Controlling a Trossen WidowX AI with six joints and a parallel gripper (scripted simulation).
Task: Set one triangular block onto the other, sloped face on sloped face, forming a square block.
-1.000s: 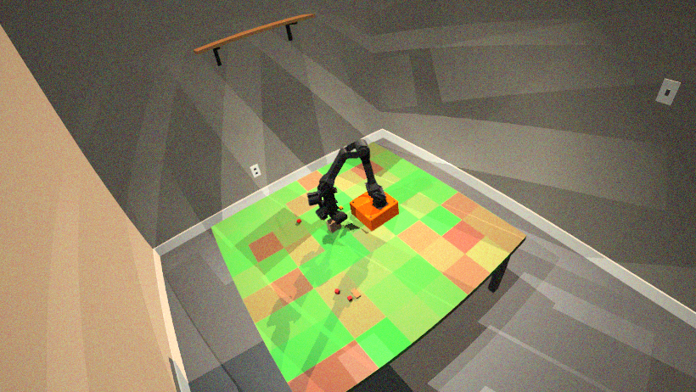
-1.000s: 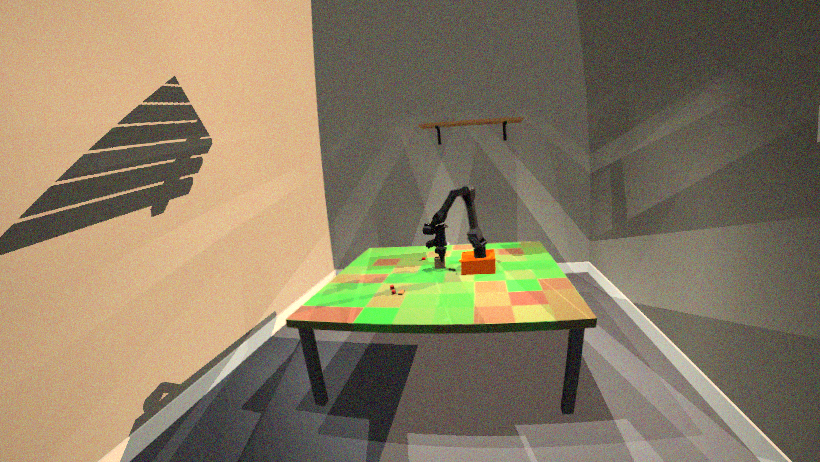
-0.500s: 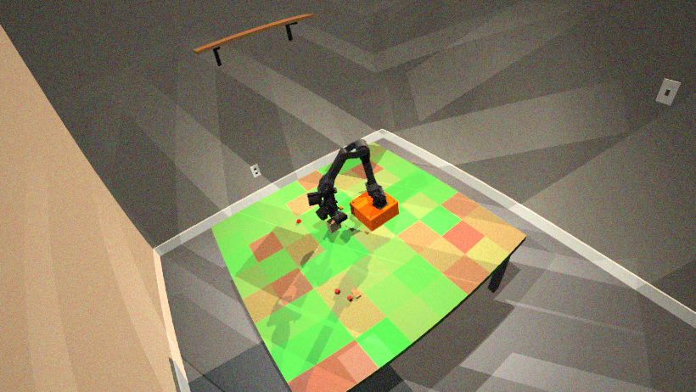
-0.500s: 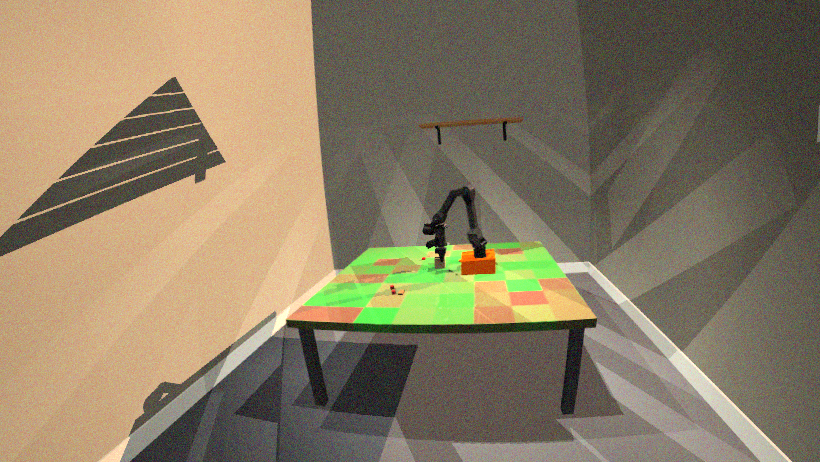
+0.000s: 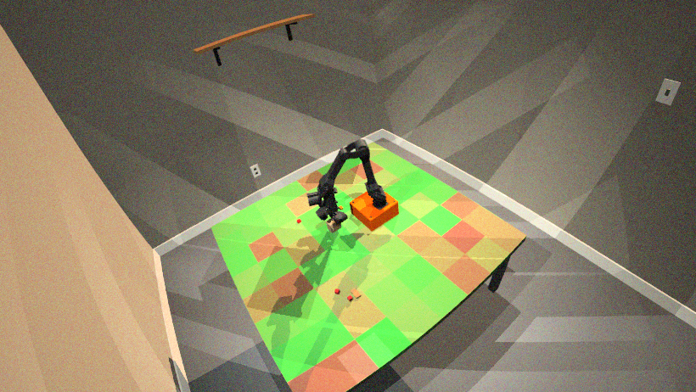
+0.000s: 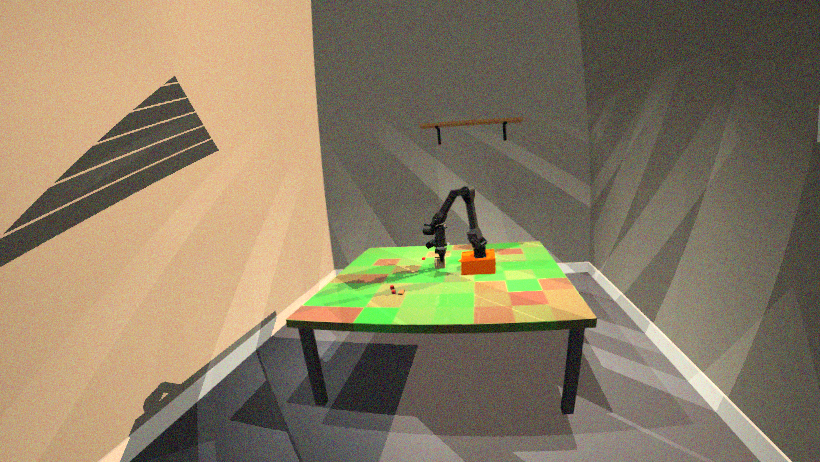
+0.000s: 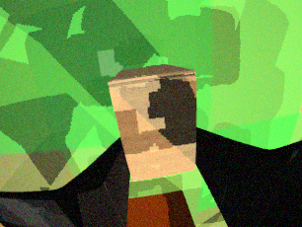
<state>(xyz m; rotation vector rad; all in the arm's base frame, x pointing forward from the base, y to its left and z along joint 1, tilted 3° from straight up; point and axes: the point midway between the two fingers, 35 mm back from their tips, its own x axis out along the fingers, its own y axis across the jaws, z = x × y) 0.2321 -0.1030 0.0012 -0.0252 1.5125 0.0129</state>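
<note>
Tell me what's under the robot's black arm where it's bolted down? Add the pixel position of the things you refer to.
An orange box (image 5: pixel 362 217) (image 6: pixel 477 265) is under it. The arm's foot covers part of the box's top, so that bit can't be seen.

The arm's base (image 5: pixel 366 221) (image 6: pixel 477 266) is standing on the orange box on the surface (image 5: pixel 418 272) (image 6: pixel 447 309) — small cubes (image 5: pixel 337 291) (image 6: pixel 392 287) are lying near its front-left part.

No text, label, brand, number or sign that I can read (looked through top, exterior and my own wrist view alike).
</note>
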